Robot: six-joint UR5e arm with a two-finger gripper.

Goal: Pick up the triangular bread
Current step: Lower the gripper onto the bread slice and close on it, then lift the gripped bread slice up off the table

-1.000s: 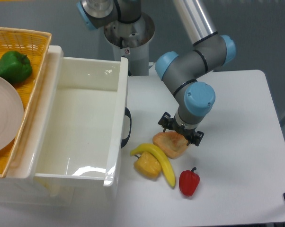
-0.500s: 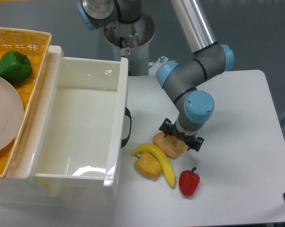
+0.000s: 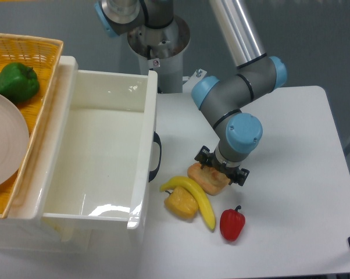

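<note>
The triangular bread [image 3: 205, 180] is a flat golden-brown pastry lying on the white table, partly hidden under the arm's wrist. My gripper [image 3: 221, 168] points straight down onto the bread, one dark finger at its far-left edge and one at its right edge. The jaws are open and have not closed on the bread. The bread still rests on the table, touching the banana [image 3: 193, 196].
A yellow-orange pepper [image 3: 180, 203] lies under the banana and a red pepper [image 3: 232, 223] lies just front-right of the bread. A white bin [image 3: 99, 154] stands to the left. A wicker basket [image 3: 24, 58] with a green pepper [image 3: 15, 81] and a plate is far left.
The gripper has come down lower onto the bread over the last second and shifted slightly; since half a second ago it has hardly moved. The bread has not moved.
</note>
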